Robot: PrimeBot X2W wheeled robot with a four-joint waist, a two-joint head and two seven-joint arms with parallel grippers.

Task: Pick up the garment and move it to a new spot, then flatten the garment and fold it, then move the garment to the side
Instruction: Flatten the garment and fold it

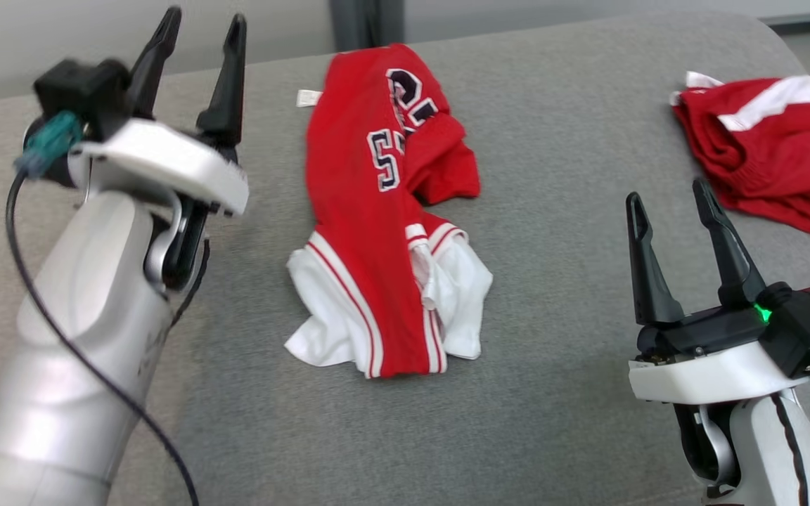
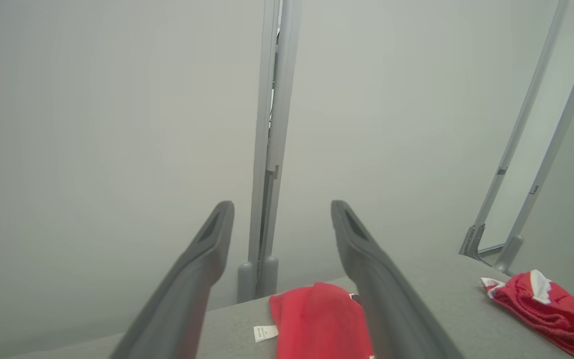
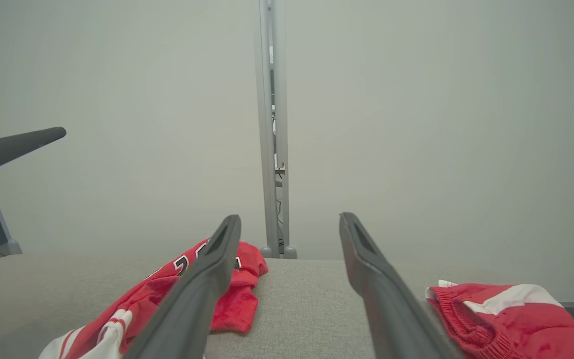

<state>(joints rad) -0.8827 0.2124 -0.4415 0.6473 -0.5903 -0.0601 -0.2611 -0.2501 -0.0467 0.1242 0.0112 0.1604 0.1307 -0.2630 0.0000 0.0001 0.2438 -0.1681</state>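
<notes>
A red and white garment [image 1: 384, 225] with dark lettering lies crumpled in a long strip on the grey padded table [image 1: 560, 176], near its middle. It also shows as the garment [image 2: 319, 319] in the left wrist view and the garment [image 3: 167, 299] in the right wrist view. My left gripper [image 1: 201, 31] is raised to the left of it, open, with nothing between its fingers [image 2: 207, 259]. My right gripper [image 1: 669, 197] hovers to the right of it, open and empty, fingers [image 3: 366, 259] pointing toward the far edge.
A second red garment with a white band [image 1: 763, 147] lies bunched at the table's far right, also seen as the bunched garment [image 3: 506, 314]. A pale wall with a grey metal post [image 2: 272, 139] stands behind the table's far edge. My left arm's black cable [image 1: 60, 330] hangs beside the forearm.
</notes>
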